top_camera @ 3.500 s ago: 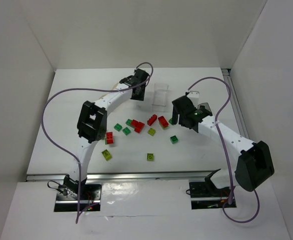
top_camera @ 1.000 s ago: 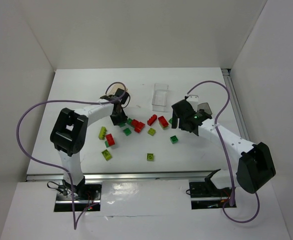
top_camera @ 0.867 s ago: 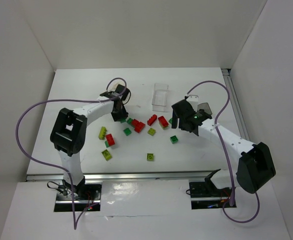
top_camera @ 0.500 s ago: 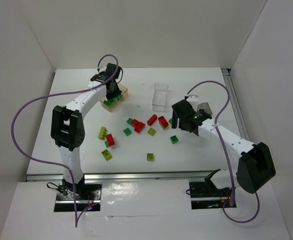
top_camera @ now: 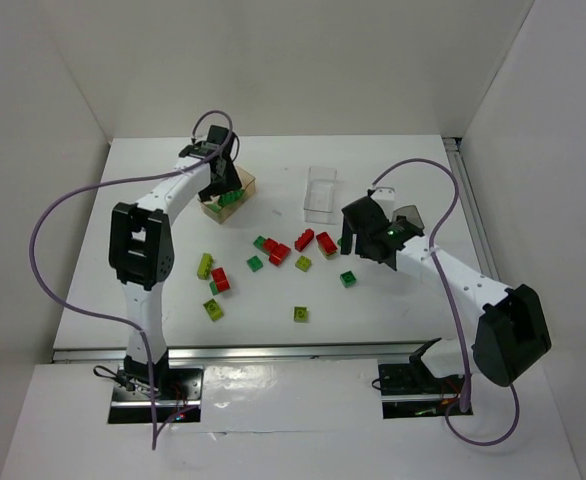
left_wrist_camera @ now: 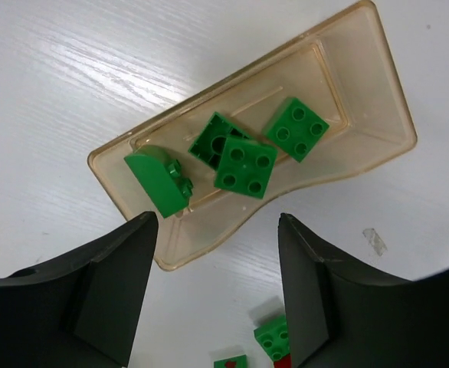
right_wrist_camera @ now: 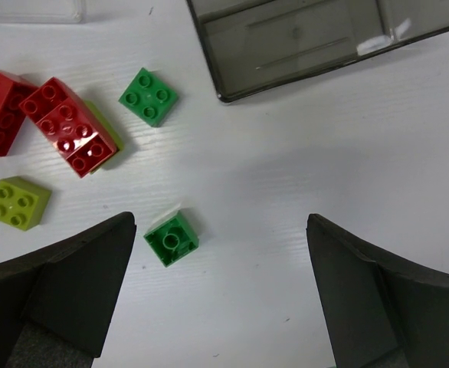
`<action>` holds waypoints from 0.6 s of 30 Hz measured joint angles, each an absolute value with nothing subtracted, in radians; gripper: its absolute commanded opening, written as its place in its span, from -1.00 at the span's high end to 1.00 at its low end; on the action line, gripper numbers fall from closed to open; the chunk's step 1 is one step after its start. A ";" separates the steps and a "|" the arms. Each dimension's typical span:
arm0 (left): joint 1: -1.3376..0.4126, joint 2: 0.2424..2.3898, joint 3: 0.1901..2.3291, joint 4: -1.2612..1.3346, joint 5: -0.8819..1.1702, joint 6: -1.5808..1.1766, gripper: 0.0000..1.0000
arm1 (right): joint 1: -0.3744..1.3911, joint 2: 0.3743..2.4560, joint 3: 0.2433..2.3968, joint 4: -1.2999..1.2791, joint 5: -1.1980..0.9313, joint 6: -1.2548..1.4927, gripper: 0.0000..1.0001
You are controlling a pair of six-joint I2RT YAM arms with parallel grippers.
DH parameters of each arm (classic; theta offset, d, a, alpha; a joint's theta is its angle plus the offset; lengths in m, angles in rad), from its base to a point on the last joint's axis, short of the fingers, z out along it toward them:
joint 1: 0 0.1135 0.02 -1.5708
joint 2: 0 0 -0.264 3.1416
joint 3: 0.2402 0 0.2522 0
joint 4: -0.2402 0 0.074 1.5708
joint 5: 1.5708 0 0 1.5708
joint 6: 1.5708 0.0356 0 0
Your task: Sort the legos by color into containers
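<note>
1. While the left fingers (left_wrist_camera: 106,295) stand apart and empty, four dark green legos (left_wrist_camera: 245,167) lie in the tan tray (left_wrist_camera: 358,77) just beyond them.
2. The right fingers (right_wrist_camera: 63,287) are wide open and empty, with one green lego (right_wrist_camera: 172,239) on the worktop (right_wrist_camera: 286,192) between them.

a white table (top_camera: 263,322) fills the middle of the top view, and up close its surface shows a faint streaked grain. plain white walls close it in: a back wall (top_camera: 303,60), a left wall (top_camera: 23,200) and a right wall (top_camera: 553,150). a metal rail (top_camera: 273,352) runs along the table's near edge, and a second rail (top_camera: 476,225) runs along its right edge. nearer still lies a glossy white ledge (top_camera: 293,415). a small grey mark (left_wrist_camera: 374,240) sits on the table in the left wrist view.
</note>
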State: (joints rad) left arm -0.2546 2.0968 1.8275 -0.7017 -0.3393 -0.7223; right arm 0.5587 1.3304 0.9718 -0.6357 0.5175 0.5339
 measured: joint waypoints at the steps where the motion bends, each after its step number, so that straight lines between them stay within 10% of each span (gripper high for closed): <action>1: -0.258 2.084 1.818 -0.705 -0.339 -0.713 -0.47 | 0.563 1.330 0.973 -0.635 0.511 0.533 -1.00; 18: -0.422 1.592 1.384 -0.649 -0.271 -0.625 -0.49 | 0.643 1.528 1.037 -0.447 0.284 0.416 -0.73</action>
